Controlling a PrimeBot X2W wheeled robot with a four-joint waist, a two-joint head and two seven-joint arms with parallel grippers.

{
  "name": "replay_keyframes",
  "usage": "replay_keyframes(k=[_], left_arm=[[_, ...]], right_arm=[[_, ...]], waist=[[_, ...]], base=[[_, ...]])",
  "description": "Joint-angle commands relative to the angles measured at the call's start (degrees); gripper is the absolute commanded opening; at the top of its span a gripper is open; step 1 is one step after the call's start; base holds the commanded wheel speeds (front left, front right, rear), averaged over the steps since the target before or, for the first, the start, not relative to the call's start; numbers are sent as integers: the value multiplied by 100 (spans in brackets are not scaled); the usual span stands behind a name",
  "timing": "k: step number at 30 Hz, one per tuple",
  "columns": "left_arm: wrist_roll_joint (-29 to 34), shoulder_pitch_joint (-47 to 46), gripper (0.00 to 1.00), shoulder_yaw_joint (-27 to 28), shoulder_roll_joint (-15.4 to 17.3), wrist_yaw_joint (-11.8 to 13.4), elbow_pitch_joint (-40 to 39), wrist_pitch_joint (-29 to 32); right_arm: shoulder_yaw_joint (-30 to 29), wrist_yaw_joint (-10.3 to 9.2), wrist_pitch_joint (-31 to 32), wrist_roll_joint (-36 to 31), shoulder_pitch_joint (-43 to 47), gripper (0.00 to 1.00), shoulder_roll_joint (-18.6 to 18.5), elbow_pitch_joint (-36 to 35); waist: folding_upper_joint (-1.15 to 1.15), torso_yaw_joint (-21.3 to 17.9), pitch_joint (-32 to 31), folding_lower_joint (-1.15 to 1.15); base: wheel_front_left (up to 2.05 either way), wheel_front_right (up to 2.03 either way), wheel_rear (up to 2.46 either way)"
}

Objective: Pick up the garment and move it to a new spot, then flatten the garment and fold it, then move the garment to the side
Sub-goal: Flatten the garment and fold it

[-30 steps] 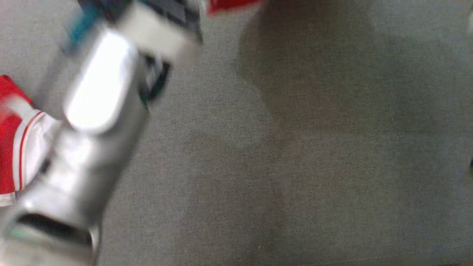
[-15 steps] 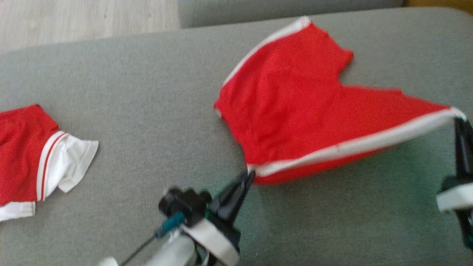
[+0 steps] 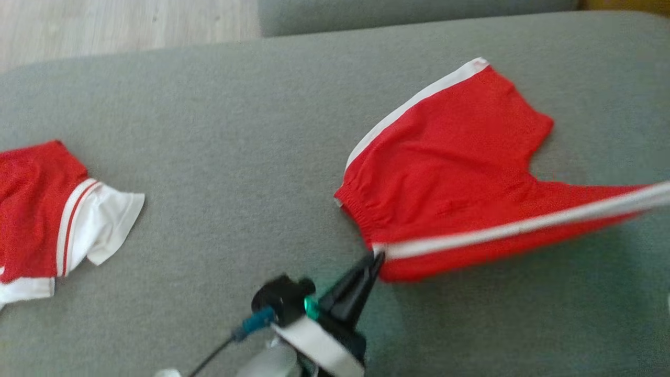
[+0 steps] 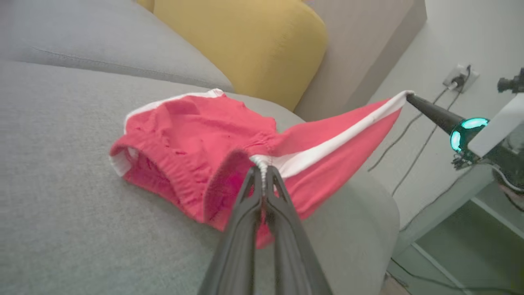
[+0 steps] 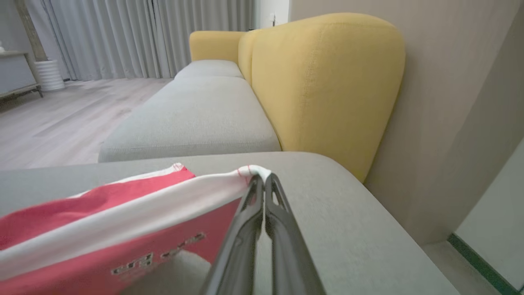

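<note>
Head view: the red shorts [image 3: 445, 167] lie at centre right of the frame on the grey sofa seat [image 3: 235, 120], with one white-striped side edge raised off the cushion. The left gripper [image 3: 378, 255], at bottom centre, is clamped shut on the waistband end of that stripe. In the right wrist view, the right gripper [image 5: 262, 177] is pinched shut on the hem end of the same stripe. The two grips hold the edge taut between them, probably to spread the shorts flat. The other leg rests bunched on the seat.

The seat's far edge runs along the top of the frame, with wood floor [image 3: 104, 26] beyond it at upper left. A red-and-white shirt [image 3: 52, 209] lies at the left edge, well apart from the shorts. The bare cushion between them gives open room for laying out. In the left wrist view, the seat's end drops away below the raised stripe at right, so a pull toward that side risks overhang.
</note>
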Motion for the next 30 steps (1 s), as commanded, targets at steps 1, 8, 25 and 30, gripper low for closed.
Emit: replay_keyframes(k=[1, 8, 25, 30], left_arm=[[-98, -372, 0, 330, -100, 10, -189, -29], [-634, -927, 0, 591, -324, 10, -55, -29], [-1865, -1717, 0, 462, -341, 30, 158, -29], [-1875, -1827, 0, 387, -342, 29, 215, -29]], right_arm=[[81, -4, 58, -12, -469, 0, -235, -60], [672, -4, 132, 21, -2056, 0, -857, 1273], [2709, -4, -353, 170, -4971, 0, -1267, 4508], [3113, -4, -729, 361, -5517, 84, -1202, 5227]], waist=[[0, 168, 194, 0], [0, 556, 653, 0], [0, 930, 1260, 0], [0, 989, 1327, 0]], base=[[0, 0, 0], [0, 0, 0], [0, 0, 0], [0, 0, 0]])
